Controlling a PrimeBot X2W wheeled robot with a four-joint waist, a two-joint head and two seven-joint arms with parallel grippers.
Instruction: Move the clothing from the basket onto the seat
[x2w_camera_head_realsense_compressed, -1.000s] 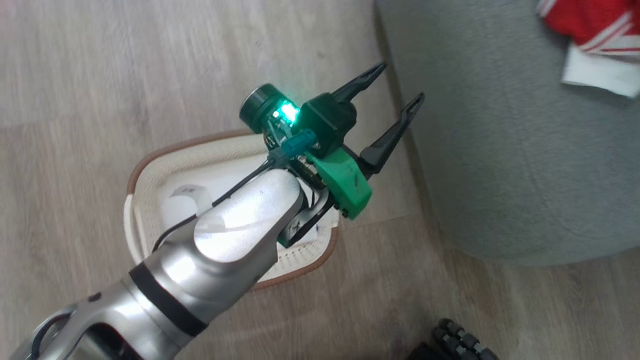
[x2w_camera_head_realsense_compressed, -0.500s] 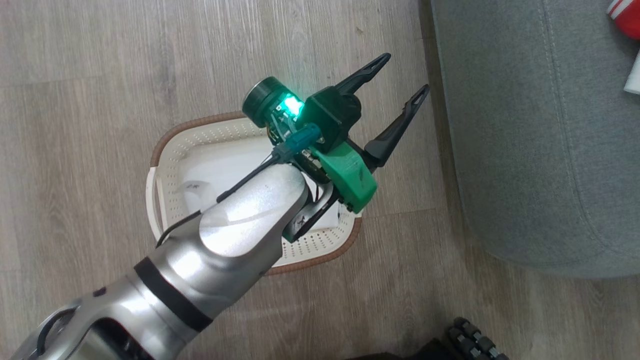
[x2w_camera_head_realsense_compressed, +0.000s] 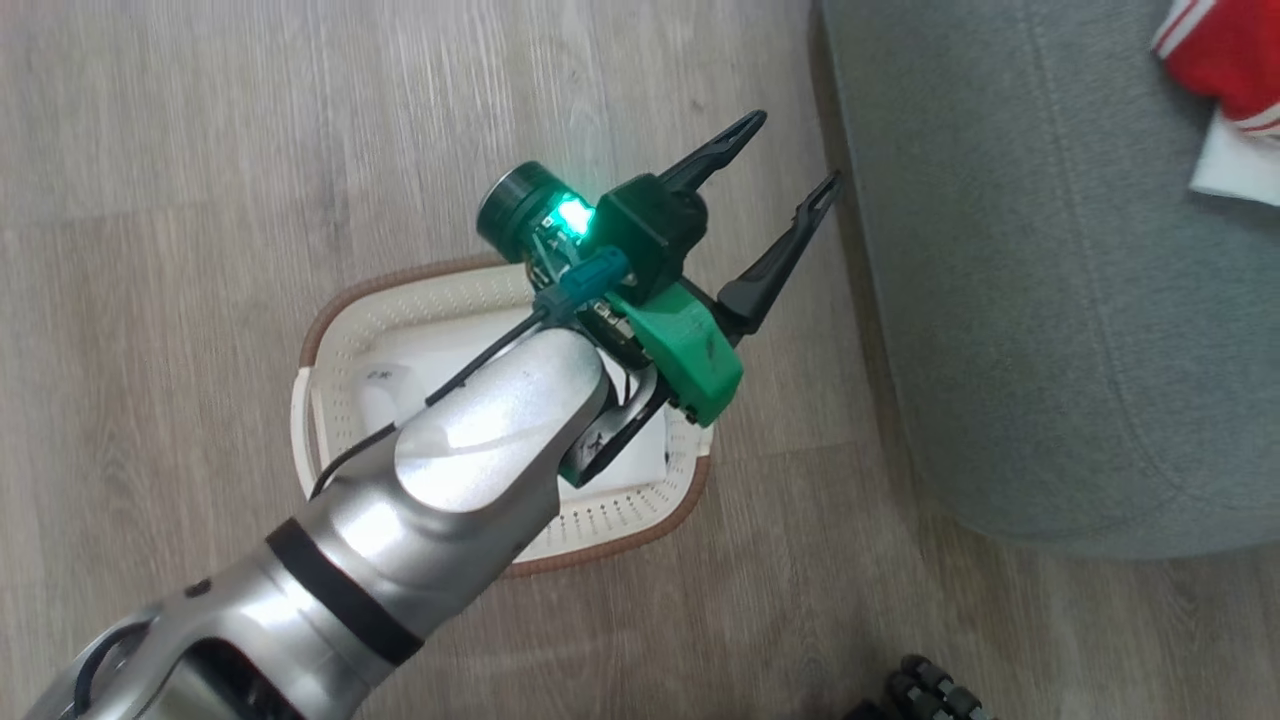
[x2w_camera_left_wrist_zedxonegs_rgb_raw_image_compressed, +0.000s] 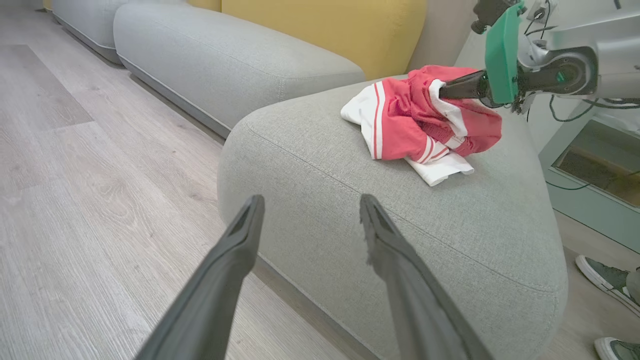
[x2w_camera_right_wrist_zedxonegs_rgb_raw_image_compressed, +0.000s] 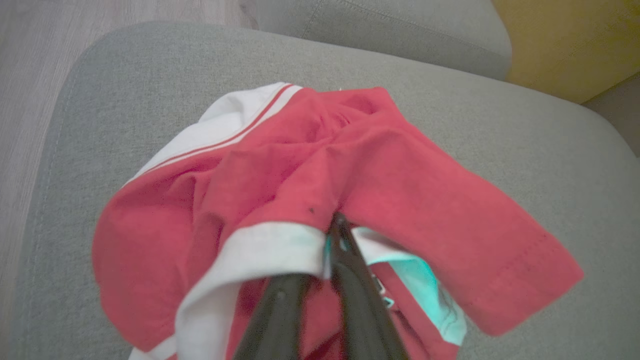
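Observation:
The red clothing (x2w_camera_left_wrist_zedxonegs_rgb_raw_image_compressed: 415, 125) with white trim lies bunched on the grey-green seat (x2w_camera_left_wrist_zedxonegs_rgb_raw_image_compressed: 400, 225), toward its far end. My right gripper (x2w_camera_right_wrist_zedxonegs_rgb_raw_image_compressed: 337, 225) is shut on a fold of this clothing (x2w_camera_right_wrist_zedxonegs_rgb_raw_image_compressed: 375, 165) at the white hem, low over the seat (x2w_camera_right_wrist_zedxonegs_rgb_raw_image_compressed: 150, 75). It reaches in from the right as the right gripper (x2w_camera_left_wrist_zedxonegs_rgb_raw_image_compressed: 445, 92) in the left wrist view. My left gripper (x2w_camera_head_realsense_compressed: 795, 150) is open and holds nothing, up above the floor between the basket (x2w_camera_head_realsense_compressed: 330, 340) and the seat (x2w_camera_head_realsense_compressed: 1050, 300). The left arm hides part of the basket's white inside. A corner of the clothing (x2w_camera_head_realsense_compressed: 1225, 50) shows at the top right.
Pale wood floor (x2w_camera_head_realsense_compressed: 200, 150) surrounds the basket. More grey cushions (x2w_camera_left_wrist_zedxonegs_rgb_raw_image_compressed: 225, 55) and a yellow one (x2w_camera_left_wrist_zedxonegs_rgb_raw_image_compressed: 325, 25) stand behind the seat. A person's shoe (x2w_camera_left_wrist_zedxonegs_rgb_raw_image_compressed: 602, 277) rests by the seat's right end, beside a pale cabinet (x2w_camera_left_wrist_zedxonegs_rgb_raw_image_compressed: 590, 170). Black wheels (x2w_camera_head_realsense_compressed: 930, 690) sit at the bottom edge.
The head camera has swung, so the basket, seat and clothing shift in the picture. My left gripper stays open in the same pose.

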